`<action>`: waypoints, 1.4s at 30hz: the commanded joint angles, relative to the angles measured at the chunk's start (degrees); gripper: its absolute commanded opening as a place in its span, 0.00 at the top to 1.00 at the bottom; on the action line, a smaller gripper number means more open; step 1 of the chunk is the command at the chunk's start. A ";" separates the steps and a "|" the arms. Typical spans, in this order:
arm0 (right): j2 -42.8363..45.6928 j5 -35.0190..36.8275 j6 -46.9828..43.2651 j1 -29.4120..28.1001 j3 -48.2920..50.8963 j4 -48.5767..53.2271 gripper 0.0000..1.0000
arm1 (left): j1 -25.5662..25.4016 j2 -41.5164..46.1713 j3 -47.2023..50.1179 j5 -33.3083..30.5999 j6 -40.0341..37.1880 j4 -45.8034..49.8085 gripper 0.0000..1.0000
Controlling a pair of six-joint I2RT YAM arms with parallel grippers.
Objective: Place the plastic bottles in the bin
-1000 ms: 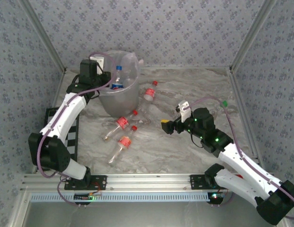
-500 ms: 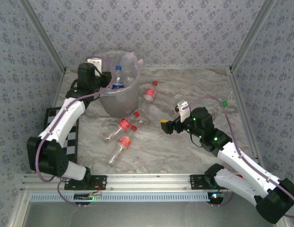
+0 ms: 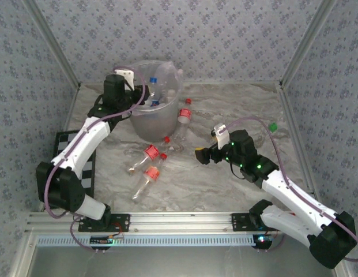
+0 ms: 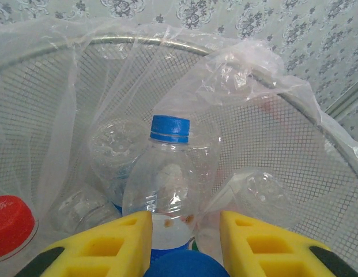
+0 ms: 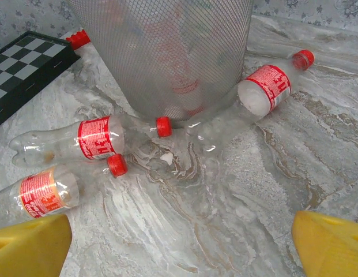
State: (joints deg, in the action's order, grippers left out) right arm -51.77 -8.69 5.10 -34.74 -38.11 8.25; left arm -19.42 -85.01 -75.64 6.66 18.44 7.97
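Left gripper (image 4: 185,222), yellow jaws clamped on a clear blue-capped plastic bottle (image 4: 167,173), holds it inside the tall translucent bag-lined bin (image 3: 158,124), far left. Right gripper (image 3: 200,154) hovers mid-table, jaws wide apart.

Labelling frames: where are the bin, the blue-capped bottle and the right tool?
bin (image 3: 151,126), top view, front wall.
blue-capped bottle (image 4: 170,128), left wrist view, cap.
right tool (image 5: 181,247), right wrist view, midway between fingertips.

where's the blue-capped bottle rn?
Left wrist view: the blue-capped bottle stands upright between the left gripper's yellow fingers, inside the bin, among other bottles.
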 commanded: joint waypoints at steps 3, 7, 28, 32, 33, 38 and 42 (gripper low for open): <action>0.14 0.87 0.39 0.38 -2.01 1.61 0.00 | -1.59 -3.45 -0.07 2.08 1.59 15.19 0.94; -0.76 0.47 0.26 0.56 -2.58 1.42 0.00 | -1.15 -2.41 -4.24 0.58 -2.56 19.89 0.67; -3.43 0.33 0.96 0.42 -3.55 1.99 0.00 | -0.62 -6.49 -18.76 -3.24 -9.89 27.87 0.77; -3.19 0.56 1.05 0.38 -3.37 2.33 0.00 | -1.44 -7.80 -16.96 -2.74 -9.34 27.66 0.89; -3.12 0.62 1.13 0.34 -3.28 2.37 0.00 | -1.73 -7.80 -15.98 -2.96 -9.17 27.41 0.92; -3.05 1.10 1.23 0.36 -3.03 2.58 0.00 | -2.11 -7.28 -10.74 -3.80 -7.69 26.15 1.00; -4.34 3.72 2.85 0.67 -3.93 4.09 0.00 | -2.03 -6.45 -6.56 -5.40 -7.01 25.21 1.00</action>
State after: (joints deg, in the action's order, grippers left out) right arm -55.55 -7.68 5.80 -34.46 -40.07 10.07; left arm -20.80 -91.29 -85.60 1.93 10.37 27.40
